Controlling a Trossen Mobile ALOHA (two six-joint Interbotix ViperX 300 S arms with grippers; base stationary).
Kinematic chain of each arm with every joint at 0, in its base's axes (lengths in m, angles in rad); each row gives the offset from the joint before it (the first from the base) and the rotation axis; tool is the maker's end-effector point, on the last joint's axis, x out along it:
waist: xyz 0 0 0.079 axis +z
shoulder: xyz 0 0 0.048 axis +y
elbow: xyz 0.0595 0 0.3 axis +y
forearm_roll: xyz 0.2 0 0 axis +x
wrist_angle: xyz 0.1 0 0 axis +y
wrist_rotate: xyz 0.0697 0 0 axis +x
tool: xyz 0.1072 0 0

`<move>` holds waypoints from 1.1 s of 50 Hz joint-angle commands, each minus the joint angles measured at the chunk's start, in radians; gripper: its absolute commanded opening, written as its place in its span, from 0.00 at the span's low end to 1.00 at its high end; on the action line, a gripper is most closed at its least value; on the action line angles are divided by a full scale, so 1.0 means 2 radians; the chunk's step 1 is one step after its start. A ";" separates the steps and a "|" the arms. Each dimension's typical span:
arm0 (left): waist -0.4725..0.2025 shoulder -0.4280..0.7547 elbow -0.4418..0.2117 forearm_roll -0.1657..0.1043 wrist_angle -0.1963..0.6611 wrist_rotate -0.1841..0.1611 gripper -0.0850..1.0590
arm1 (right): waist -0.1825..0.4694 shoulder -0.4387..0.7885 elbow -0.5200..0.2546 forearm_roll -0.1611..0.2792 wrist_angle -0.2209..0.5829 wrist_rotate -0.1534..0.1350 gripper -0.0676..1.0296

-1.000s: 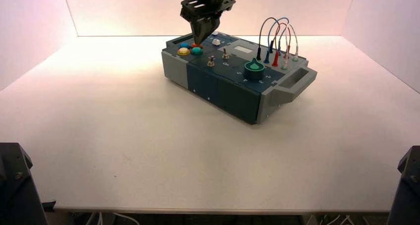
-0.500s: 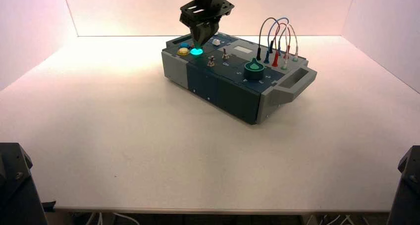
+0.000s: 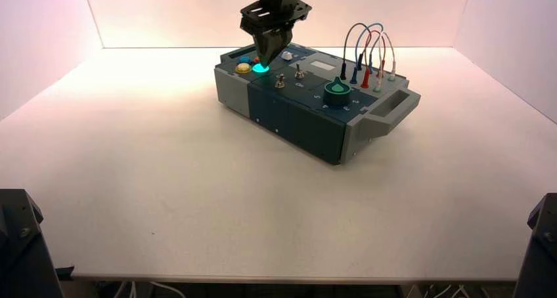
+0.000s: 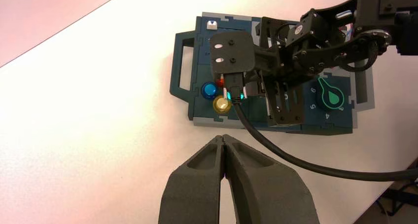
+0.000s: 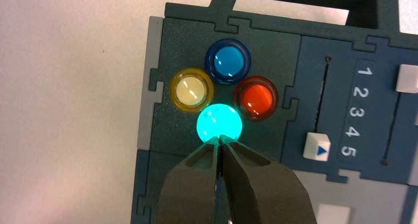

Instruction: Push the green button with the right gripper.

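Note:
The green button (image 5: 219, 123) glows bright cyan-green among the round buttons at the box's left end; it also shows in the high view (image 3: 261, 68). My right gripper (image 5: 219, 139) is shut, and its pointed tip rests on the edge of the glowing dome. In the high view the right gripper (image 3: 264, 60) comes down from above onto the button. My left gripper (image 4: 224, 137) is shut and empty, held above the bare table short of the box. From there the green glow (image 4: 231, 94) shows under the right arm.
Yellow (image 5: 191, 90), blue (image 5: 227, 61) and red (image 5: 256, 97) buttons ring the green one. A white slider handle (image 5: 316, 146) sits beside the 5. The box (image 3: 295, 114) also bears two toggle switches (image 3: 280, 81), a dark-green knob (image 3: 337, 92) and looped wires (image 3: 368, 48).
My right gripper has come down onto the green button. The button was unlit earlier and glows now. The left gripper has not visibly moved.

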 commanded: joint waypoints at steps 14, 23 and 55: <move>0.002 -0.004 -0.008 -0.002 -0.009 0.003 0.05 | -0.004 -0.056 -0.037 -0.015 0.071 -0.003 0.04; 0.002 -0.002 -0.005 -0.002 -0.015 0.003 0.05 | -0.005 -0.071 -0.025 -0.025 0.100 -0.002 0.04; 0.004 0.008 0.000 0.002 -0.025 0.006 0.05 | -0.018 -0.087 0.014 -0.041 0.077 -0.003 0.04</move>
